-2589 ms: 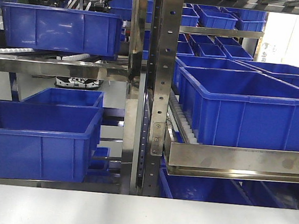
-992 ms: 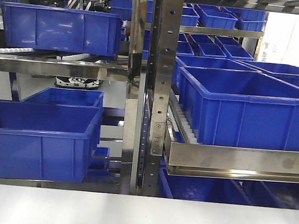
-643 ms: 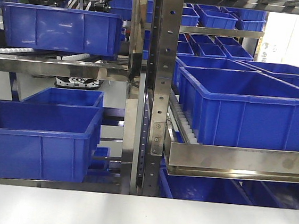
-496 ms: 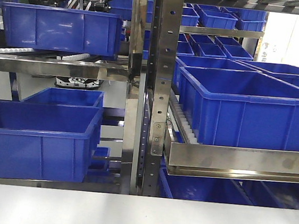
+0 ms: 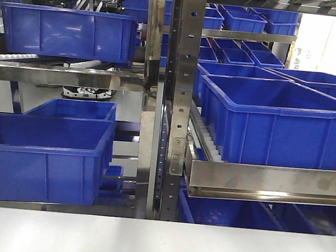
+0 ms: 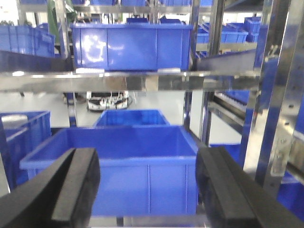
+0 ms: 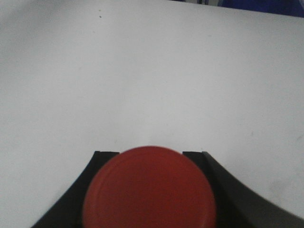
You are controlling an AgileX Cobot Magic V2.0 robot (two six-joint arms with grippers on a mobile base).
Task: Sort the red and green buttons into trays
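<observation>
The right gripper [image 7: 148, 153] has its dark fingers drawn in on either side of the red button [image 7: 149, 190], a small push-button switch whose round, dull red mushroom cap fills the bottom of the right wrist view. The cap hides the contact itself, but the button looks pinched and held over the bare white tabletop [image 7: 142, 71]. The left gripper [image 6: 146, 154] is spread wide and holds nothing, facing the deep blue plastic crates [image 6: 133, 161] on the steel rack [image 5: 179, 103]. Neither the green button nor the red and green trays show in any view, so how much is sorted cannot be told. At best the red button is picked and not yet in its tray, with the green one probably left to do.
</observation>
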